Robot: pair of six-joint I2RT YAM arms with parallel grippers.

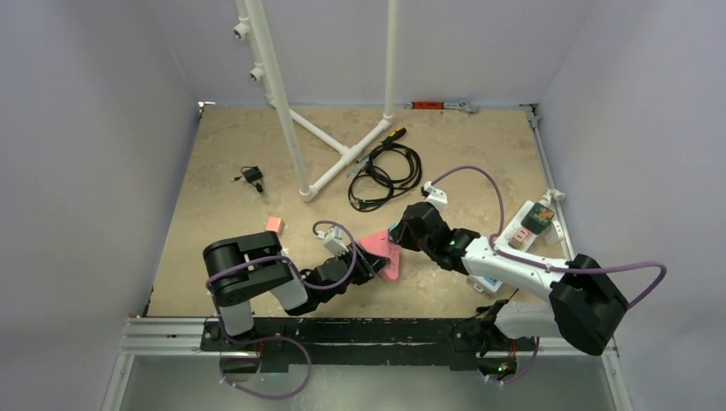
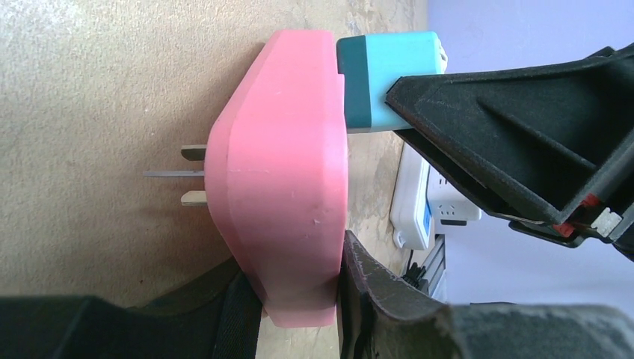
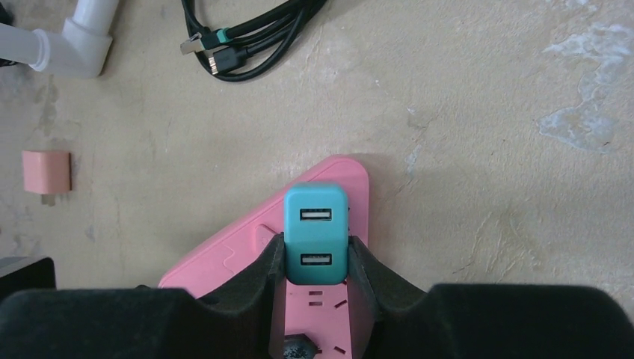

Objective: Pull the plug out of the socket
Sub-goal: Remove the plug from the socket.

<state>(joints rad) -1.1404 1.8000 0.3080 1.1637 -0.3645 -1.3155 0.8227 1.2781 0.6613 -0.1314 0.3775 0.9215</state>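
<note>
Gripping the pink triangular plastic socket block [image 2: 284,172] across its two flat faces, my left pincer [image 2: 299,299] stands part-way open, its pads pressed on either side. The metal prongs [image 2: 193,152] project from the face turned away from the plug. My right pincer [image 3: 315,262] is closed narrowly on the sides of the teal two-port USB charger plug [image 3: 315,232], which sits against the socket's face, not yet drawn off. Both are close to the near edge of the tan table [image 1: 257,154], about midway between its left and right edges. A small salmon cube charger [image 3: 46,172] rests apart, toward the left edge. A coiled black cable [image 1: 385,171] lies toward the far edge.
</note>
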